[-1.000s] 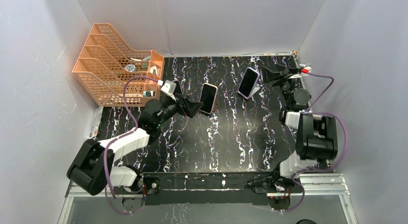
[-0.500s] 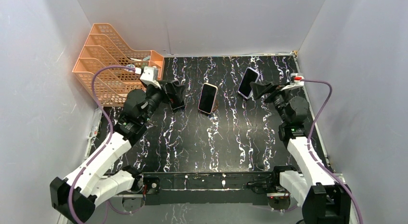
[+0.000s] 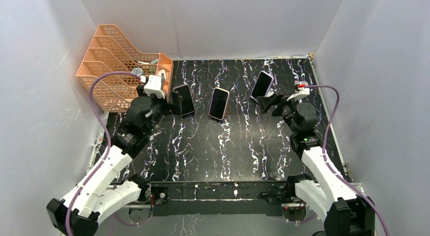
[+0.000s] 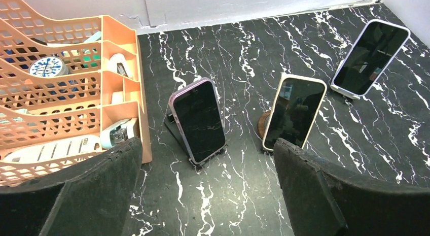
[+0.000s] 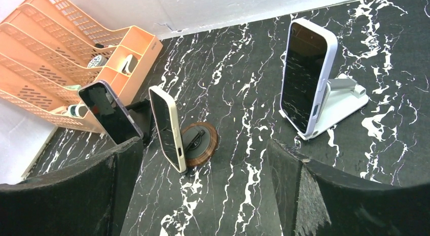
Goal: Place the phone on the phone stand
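Three phones lean upright on stands on the black marbled table. A purple-edged phone (image 4: 198,120) rests on a black stand (image 4: 173,130) at the left. A cream-edged phone (image 4: 294,112) rests on a round wooden stand (image 5: 199,144) in the middle. A lilac-cased phone (image 5: 307,73) rests on a white stand (image 5: 342,101) at the right. My left gripper (image 4: 205,193) is open and empty, just in front of the purple phone. My right gripper (image 5: 203,188) is open and empty, in front of the lilac phone.
An orange mesh desk organiser (image 3: 119,63) holding small items stands at the back left, close beside my left gripper (image 3: 172,101). White walls enclose the table on three sides. My right gripper (image 3: 269,101) hangs close to the right phone (image 3: 261,86).
Both grippers have moved to the left. The left gripper has left the purple phone standing on its stand. The right gripper has drawn left and down from the lilac phone.
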